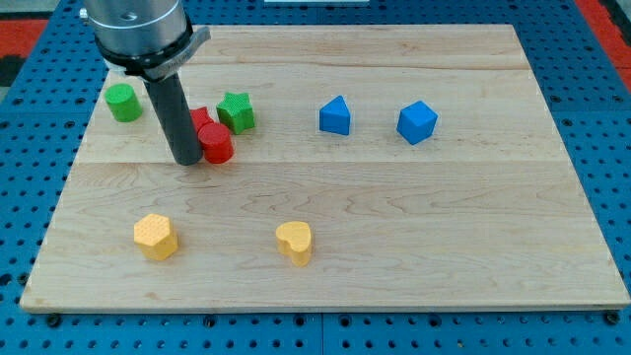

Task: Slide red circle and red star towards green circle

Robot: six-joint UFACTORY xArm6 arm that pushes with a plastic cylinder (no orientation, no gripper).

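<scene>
The red circle (216,143) lies on the wooden board (394,227) at the upper left, touching the red star (201,119), which is partly hidden behind my rod. My tip (187,160) rests just left of the red circle, touching or nearly touching it. The green circle (122,103) sits further to the view's left, near the board's left edge, apart from the rod. A green star (237,110) stands just right of the red star.
A blue triangular block (335,116) and a blue cube-like block (416,122) sit at the upper middle and right. A yellow hexagon (156,237) and a yellow heart (294,242) lie in the lower left part.
</scene>
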